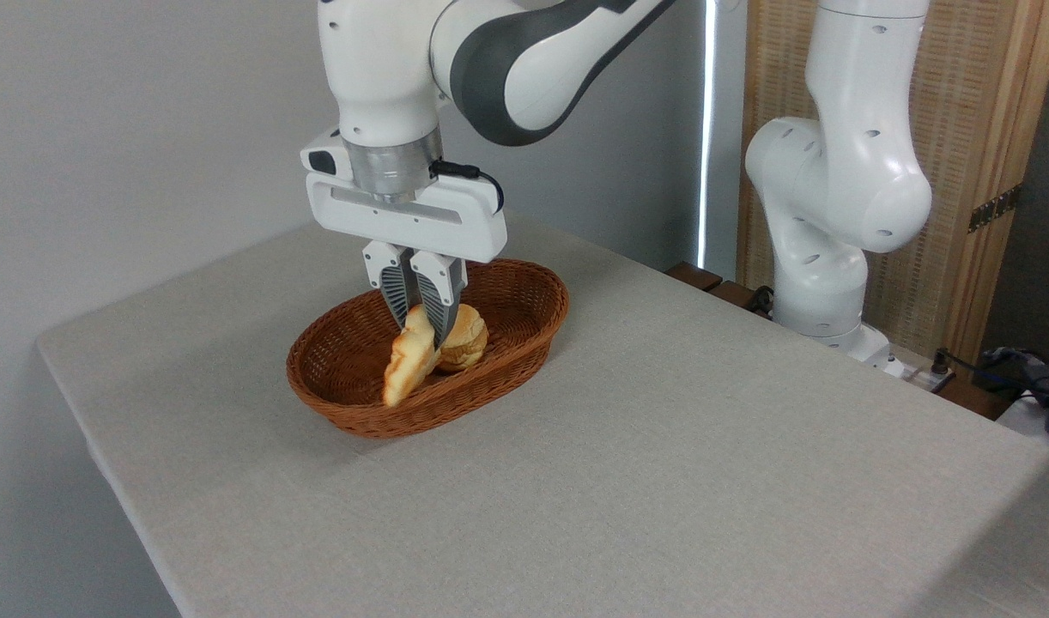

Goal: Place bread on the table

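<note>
One long stretch of grey-beige cloth covers the worktop [662, 481], which fills the near part of the view and is bare on that side. Further back, left of the middle, an oval brown wicker basket [499, 360] stands on the cloth. Inside it the bread [407, 359], a pointed golden loaf, stands steeply tilted: its lower tip reaches down to the near wall of the basket, its upper end is raised. The gripper [423, 316] comes straight down from above, and its two grey fingers [443, 300] are drawn close together around the loaf's upper end, pinching it. Whether the lower tip still touches the wicker cannot be told. Just behind the loaf, to the right, a small round bun [466, 337] lies in the basket, partly hidden by the fingers. The white arm [387, 77] rises above the gripper and bends to the right out of view. Beyond the worktop's far right edge a second white arm [833, 189] stands in front of a wooden screen [962, 129], and a plain grey wall closes the left side.
</note>
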Robot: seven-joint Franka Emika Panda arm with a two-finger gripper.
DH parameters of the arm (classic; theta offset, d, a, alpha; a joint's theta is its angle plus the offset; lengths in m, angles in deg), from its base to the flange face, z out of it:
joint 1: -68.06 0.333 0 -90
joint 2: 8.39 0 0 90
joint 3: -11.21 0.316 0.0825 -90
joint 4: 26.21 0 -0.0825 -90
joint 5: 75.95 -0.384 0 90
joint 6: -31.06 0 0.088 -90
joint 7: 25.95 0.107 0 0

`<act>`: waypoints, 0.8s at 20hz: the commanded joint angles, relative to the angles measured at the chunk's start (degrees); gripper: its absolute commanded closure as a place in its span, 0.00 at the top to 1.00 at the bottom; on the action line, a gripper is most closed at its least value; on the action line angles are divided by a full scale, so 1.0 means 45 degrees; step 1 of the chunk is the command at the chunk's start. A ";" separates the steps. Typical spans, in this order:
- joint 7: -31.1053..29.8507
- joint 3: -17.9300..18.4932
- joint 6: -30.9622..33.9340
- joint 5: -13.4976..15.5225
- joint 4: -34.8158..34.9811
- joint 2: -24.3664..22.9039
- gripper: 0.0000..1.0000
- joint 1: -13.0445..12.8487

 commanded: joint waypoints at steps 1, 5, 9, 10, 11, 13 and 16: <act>0.0120 0.0520 0.0307 0.0088 -0.0460 -0.0301 0.20 -0.0052; 0.1837 0.0909 0.1091 0.0009 -0.0911 -0.0670 0.20 -0.0033; 0.4918 0.1398 0.2122 -0.0868 -0.1144 -0.1199 0.20 -0.0013; 0.5661 0.1729 0.2668 -0.0986 -0.1436 -0.1200 0.21 -0.0013; 0.6365 0.1945 0.3272 -0.0987 -0.1748 -0.1200 0.21 -0.0013; 0.7577 0.2375 0.4192 -0.1007 -0.2218 -0.1200 0.24 -0.0013; 0.8403 0.2688 0.5093 -0.1414 -0.2726 -0.1219 0.58 -0.0013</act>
